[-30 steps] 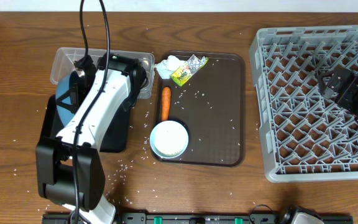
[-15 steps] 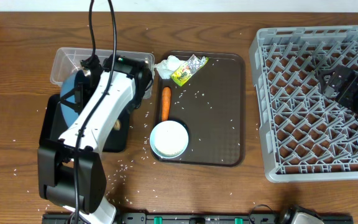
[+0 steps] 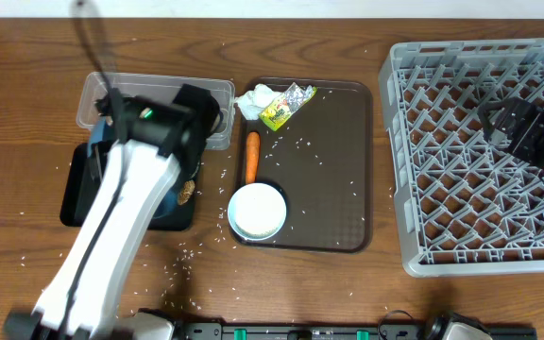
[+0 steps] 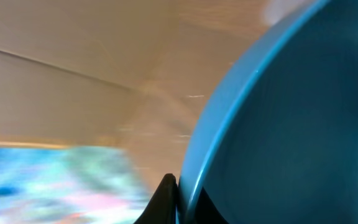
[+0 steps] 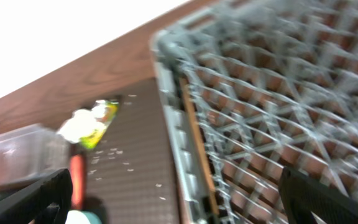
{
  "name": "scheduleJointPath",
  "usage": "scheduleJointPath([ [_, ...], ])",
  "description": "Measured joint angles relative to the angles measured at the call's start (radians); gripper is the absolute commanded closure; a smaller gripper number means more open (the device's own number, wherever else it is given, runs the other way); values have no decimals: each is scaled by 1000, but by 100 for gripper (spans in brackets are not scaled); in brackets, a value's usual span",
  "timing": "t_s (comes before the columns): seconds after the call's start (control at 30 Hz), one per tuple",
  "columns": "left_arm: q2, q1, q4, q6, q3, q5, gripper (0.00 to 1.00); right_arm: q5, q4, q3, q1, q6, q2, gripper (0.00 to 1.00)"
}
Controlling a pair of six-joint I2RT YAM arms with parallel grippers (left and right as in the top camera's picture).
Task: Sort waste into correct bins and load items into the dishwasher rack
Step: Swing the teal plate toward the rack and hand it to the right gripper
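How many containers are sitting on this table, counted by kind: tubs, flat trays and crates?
Tubs: 1, the clear tub
Flat trays: 2, the black tray and the brown serving tray
Crates: 1, the grey rack
Total: 4

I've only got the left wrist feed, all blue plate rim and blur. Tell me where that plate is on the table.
Observer: Overhead, the blue plate pinched by the left gripper is over the black tray, mostly hidden under the arm.
Operator: Now give me the rack.
Observer: The grey rack is at the table's far right. The right gripper hangs over it, open and holding nothing.
Operator: Name what sits on the brown tray.
Observer: The brown tray holds the white bowl, the carrot, the tissue and the wrappers.
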Motion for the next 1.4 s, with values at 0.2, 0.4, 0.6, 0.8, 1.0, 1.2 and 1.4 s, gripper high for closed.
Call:
scheduleJointPath([
  [0.2,-188,-55,432,187,44,487,94,-264,82,0,31,-46,0,1],
  [0.4,-188,-152,648,273,51,740,94,-435,101,0,151,-64,0,1],
  [0.6,-108,-224,681,305,51,801,94,-507,98,0,272,-130,0,7],
  [0.8,-82,-256,728,320,51,812,94,-394,80,0,395,-187,0,20],
  [1.0,-109,-264,731,324,51,833,94,-63,58,0,456,-206,24,38],
  [1.2,-119,-267,741,326,51,864,94,-52,87,0,480,-204,73,91],
  [1.4,-119,-270,744,323,51,879,92,-58,131,0,480,-190,83,99],
])
